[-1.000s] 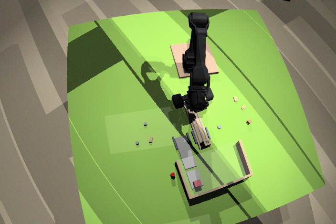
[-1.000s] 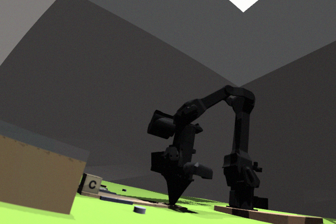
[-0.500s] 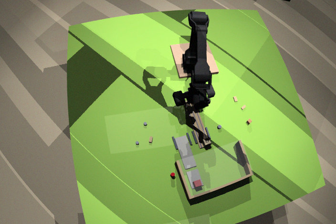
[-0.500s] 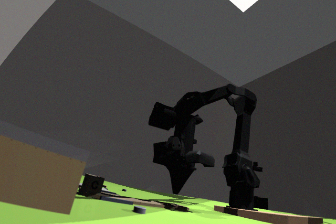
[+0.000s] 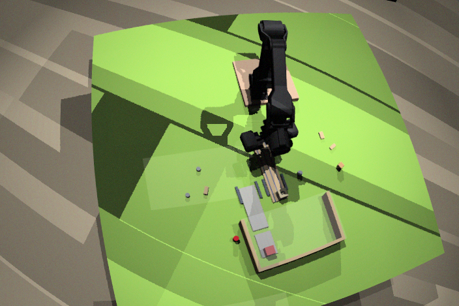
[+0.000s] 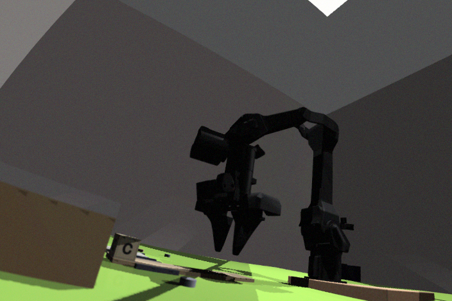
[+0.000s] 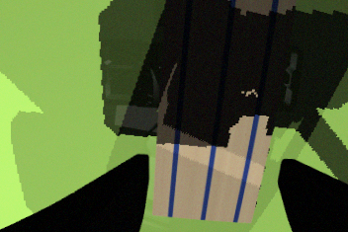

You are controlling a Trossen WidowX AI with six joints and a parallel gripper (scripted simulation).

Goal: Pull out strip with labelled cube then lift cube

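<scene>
A wooden strip with blue lines [image 5: 273,183] [image 7: 193,189] lies in one piece, its near end toward the arm's base. The cube marked C [image 5: 282,193] [image 6: 126,248] sits on its far end. A grey strip [image 5: 251,206] lies beside it, with a gap before a separate grey piece [image 5: 262,239] that carries a red cube [image 5: 269,250]. My gripper [image 6: 227,252] [image 7: 215,169] is open and empty, pointing down above the wooden strip's near end. In the wrist view the fingertips stand on either side of the strip. The arm's shadow covers part of it.
Dark rails [image 5: 258,189] [image 5: 283,181] flank the strips. A tan wall [image 5: 302,255] [image 6: 47,239] stands on three sides around the grey piece and red cube. Small items lie around: a grey disc [image 5: 300,174] [image 6: 187,281], an orange block [image 5: 340,166] and a red disc [image 5: 236,238].
</scene>
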